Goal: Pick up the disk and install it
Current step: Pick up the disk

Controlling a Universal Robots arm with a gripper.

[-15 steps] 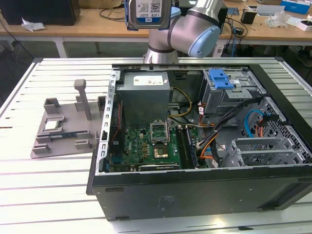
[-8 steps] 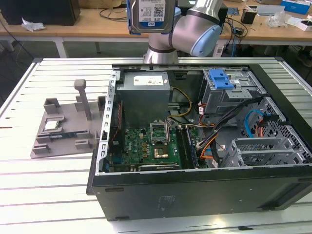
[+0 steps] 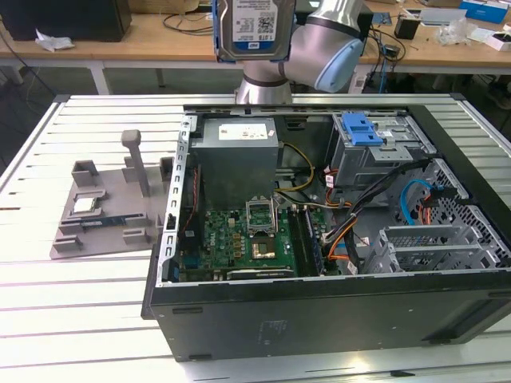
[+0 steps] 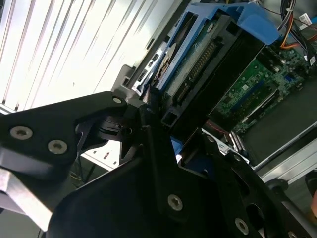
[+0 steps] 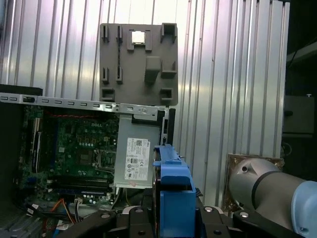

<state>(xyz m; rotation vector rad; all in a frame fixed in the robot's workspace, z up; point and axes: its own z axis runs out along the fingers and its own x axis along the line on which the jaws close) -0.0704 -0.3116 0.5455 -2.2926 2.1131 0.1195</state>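
gripper (image 4: 173, 141): clamped on the disk's blue bracket | disk (image 3: 249, 28): lifted off the tabletop (image 3: 48, 319), in the air over its far edge, label facing the exterior view | computer case (image 3: 319, 319): open, mid-tabletop | grey fixture (image 3: 104, 211): beside the case, toward the exterior view's left edge

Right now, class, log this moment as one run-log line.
gripper: shut on disk | disk: held over computer case | installed: not yet

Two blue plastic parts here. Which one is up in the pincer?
The blue bracket framing the disk, held aloft over the computer case. The other, the blue latch, sits on the metal drive cage inside it.
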